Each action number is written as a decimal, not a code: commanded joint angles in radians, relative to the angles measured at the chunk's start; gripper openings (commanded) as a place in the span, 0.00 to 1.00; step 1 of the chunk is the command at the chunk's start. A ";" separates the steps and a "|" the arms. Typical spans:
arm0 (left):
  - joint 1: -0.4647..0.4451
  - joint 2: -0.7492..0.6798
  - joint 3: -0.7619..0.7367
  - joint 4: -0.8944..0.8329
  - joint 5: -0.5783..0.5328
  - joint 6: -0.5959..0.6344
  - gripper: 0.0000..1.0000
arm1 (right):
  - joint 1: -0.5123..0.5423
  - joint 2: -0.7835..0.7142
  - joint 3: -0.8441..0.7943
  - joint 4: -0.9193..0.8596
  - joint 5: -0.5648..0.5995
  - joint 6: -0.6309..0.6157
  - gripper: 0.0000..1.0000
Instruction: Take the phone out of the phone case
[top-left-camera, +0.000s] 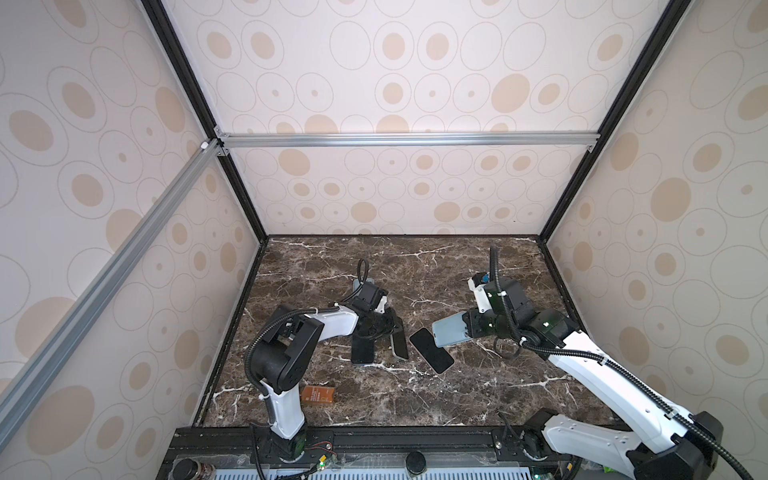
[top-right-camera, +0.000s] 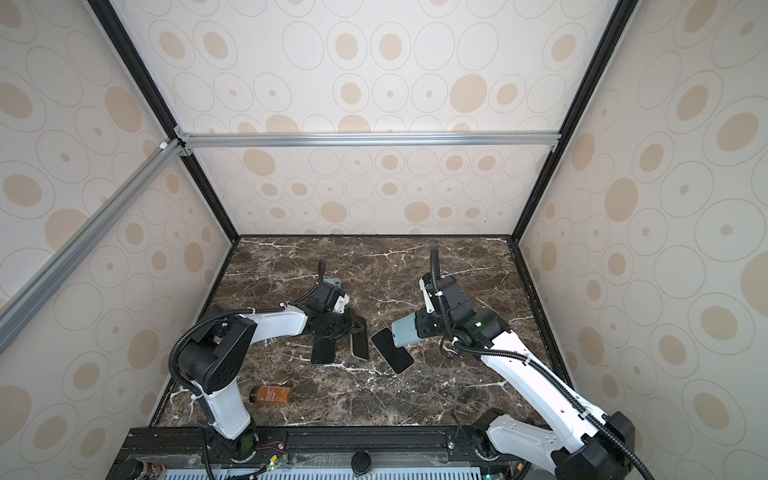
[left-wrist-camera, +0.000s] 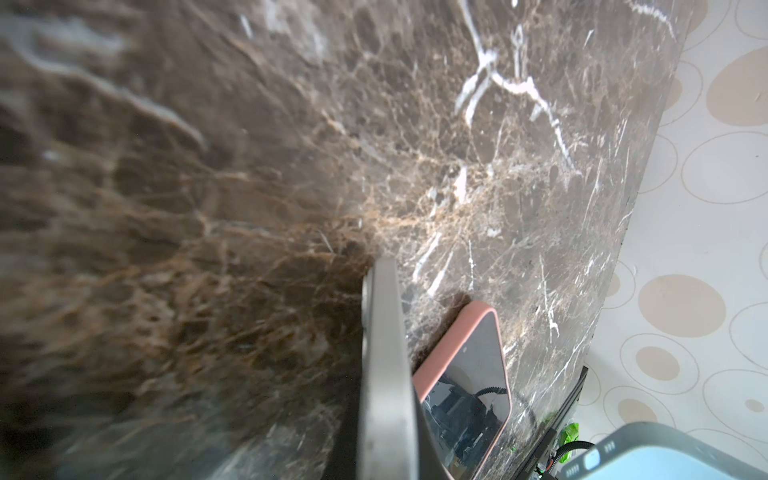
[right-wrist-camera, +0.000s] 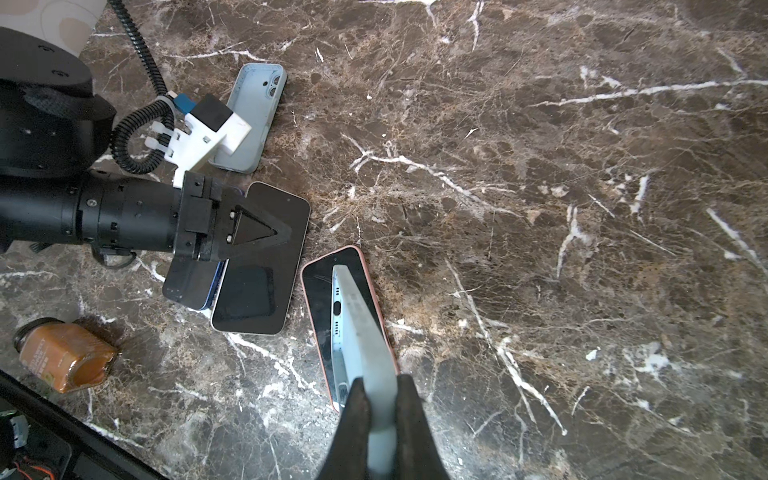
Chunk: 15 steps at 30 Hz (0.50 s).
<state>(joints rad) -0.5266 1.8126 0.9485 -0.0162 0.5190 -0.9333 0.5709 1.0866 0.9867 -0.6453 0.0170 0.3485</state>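
- Back and right of the table (top-left-camera: 436, 266): bare marble, wide open.
- Centre's crowded: three phones (right-wrist-camera: 257, 270) lie tight together, only slim gaps.
- Bottle (top-left-camera: 318, 395) lies front left; blue case (right-wrist-camera: 253, 116) sits behind the left arm (top-left-camera: 328, 322).

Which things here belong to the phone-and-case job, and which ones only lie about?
For the job: lifted light blue case; grey phone; pink-cased phone; blue-edged dark phone; empty blue case.
Only lying about: amber bottle.
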 joint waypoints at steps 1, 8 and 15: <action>0.010 -0.008 0.005 -0.009 0.024 0.024 0.06 | 0.000 0.031 -0.021 0.060 -0.060 0.030 0.00; 0.021 -0.012 0.005 -0.041 0.011 0.049 0.10 | 0.004 0.160 0.010 0.153 -0.166 0.091 0.00; 0.027 -0.013 -0.004 -0.042 0.010 0.050 0.12 | 0.015 0.286 0.055 0.182 -0.178 0.113 0.00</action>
<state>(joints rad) -0.5114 1.8126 0.9485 -0.0315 0.5312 -0.8986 0.5789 1.3476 1.0039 -0.4942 -0.1410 0.4309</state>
